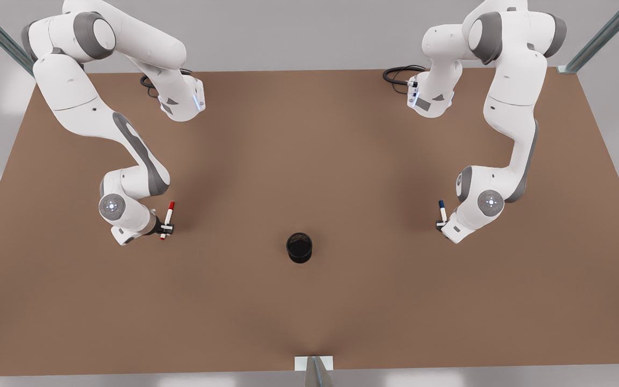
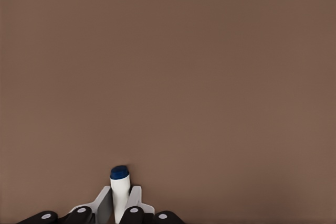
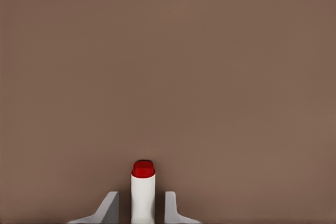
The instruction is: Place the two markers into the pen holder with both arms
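In the front view, my right gripper [image 1: 167, 230] is at the front view's left, open around the red-capped marker [image 1: 168, 219]. The right wrist view shows that red marker [image 3: 143, 190] standing between the white fingertips [image 3: 108, 208], red end pointing at the table. My left gripper [image 1: 441, 224] is at the front view's right, shut on the blue-capped marker [image 1: 442, 210]. Its fingers [image 2: 102, 205] press tight against the blue marker [image 2: 119, 187]. The black pen holder [image 1: 299, 248] stands upright between the two arms, nearer the table's front edge and apart from both grippers.
The brown table [image 1: 309, 150] stretches wide around the holder. Black cables [image 1: 398, 74] lie by the arm bases at the back. Metal frame posts stand at the back corners, and a bracket [image 1: 314, 364] sits at the front edge.
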### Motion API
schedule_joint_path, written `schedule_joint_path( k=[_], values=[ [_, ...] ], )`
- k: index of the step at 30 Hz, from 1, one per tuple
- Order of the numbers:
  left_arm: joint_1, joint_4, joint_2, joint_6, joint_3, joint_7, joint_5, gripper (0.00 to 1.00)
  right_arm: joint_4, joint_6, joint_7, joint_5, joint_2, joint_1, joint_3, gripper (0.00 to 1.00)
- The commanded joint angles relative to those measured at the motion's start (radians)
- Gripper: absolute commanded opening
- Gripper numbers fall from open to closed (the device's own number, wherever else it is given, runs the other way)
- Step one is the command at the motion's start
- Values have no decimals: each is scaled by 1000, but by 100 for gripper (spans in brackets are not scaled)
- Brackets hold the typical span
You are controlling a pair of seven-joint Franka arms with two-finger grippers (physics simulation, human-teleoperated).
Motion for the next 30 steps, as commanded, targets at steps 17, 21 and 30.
schedule_joint_path(
  k=[17,21,30],
  values=[
    [-17,97,-151,-217,-135,-75,-150,21,-3,-2,-17,-20,6,0,0,25],
    [-19,230,-148,-226,-328,-78,-168,21,-4,0,-17,-21,10,0,0,25],
    [-218,829,237,18,-442,83,-292,21,170,-154,-11,-18,-152,-1,181,24]
  ],
)
